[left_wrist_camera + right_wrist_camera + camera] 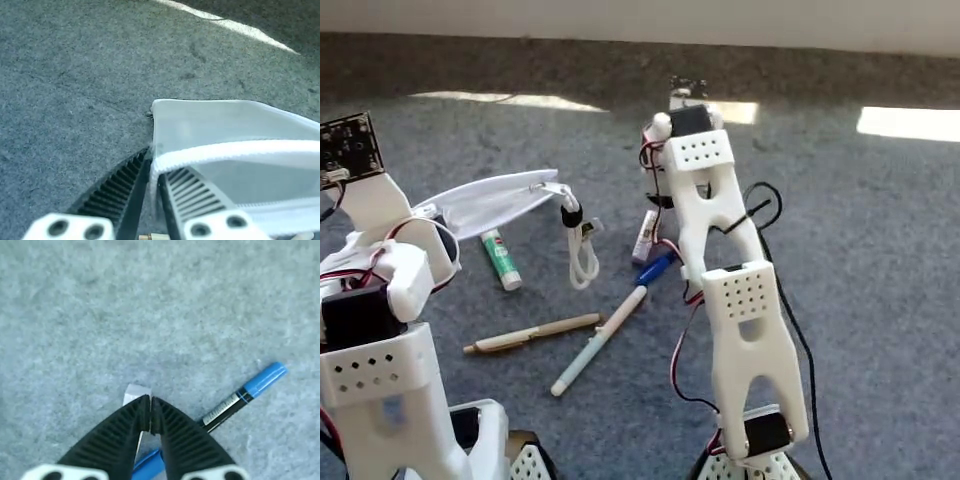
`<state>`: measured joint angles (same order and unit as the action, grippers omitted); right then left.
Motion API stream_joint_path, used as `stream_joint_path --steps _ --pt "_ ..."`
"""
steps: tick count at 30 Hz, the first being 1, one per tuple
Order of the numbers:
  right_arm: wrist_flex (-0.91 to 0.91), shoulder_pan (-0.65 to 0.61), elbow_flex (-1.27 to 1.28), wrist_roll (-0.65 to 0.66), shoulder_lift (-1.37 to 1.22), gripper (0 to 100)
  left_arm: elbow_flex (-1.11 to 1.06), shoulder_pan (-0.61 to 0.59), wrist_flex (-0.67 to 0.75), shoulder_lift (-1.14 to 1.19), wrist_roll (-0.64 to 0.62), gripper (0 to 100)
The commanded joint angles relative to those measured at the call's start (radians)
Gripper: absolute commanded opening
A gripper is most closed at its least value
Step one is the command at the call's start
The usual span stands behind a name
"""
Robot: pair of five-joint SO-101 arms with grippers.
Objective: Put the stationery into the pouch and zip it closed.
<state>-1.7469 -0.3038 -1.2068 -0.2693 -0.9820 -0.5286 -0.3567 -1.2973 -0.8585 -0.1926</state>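
The white mesh pouch (pixel 490 200) hangs above the carpet at the left, its mouth held up. My left gripper (pixel 152 172) is shut on the pouch's zip edge (pixel 225 150). My right gripper (pixel 150 412) stands shut, its tips just above a small white stick (pixel 136 392) and close to a blue marker (pixel 250 390). In the high view the white stick (pixel 645 235) and the blue marker (pixel 656 268) lie beside the right arm (pixel 720 210). A green-and-white glue stick (pixel 502 258), a tan pen (pixel 535 333) and a white pen (pixel 600 340) lie loose in the middle.
A white cable lies bundled at the pouch's end towards the pens. Grey carpet (pixel 870 250) covers the whole floor, with open room at the right. Cables (pixel 765 215) hang along the right arm.
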Motion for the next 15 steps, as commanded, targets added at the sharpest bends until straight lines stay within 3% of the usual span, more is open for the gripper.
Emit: stream_joint_path --steps 1,7,15 --pt "-0.016 0.012 0.054 0.077 0.157 0.5 -0.008 -0.008 -0.002 0.015 -0.014 1" --pt "-0.013 -0.024 0.203 0.101 0.248 1.8 -0.008 -0.008 -0.002 0.015 -0.014 1" --pt "-0.012 -0.117 0.216 0.101 0.243 27.2 -0.008 -0.008 -0.002 0.015 -0.012 1"
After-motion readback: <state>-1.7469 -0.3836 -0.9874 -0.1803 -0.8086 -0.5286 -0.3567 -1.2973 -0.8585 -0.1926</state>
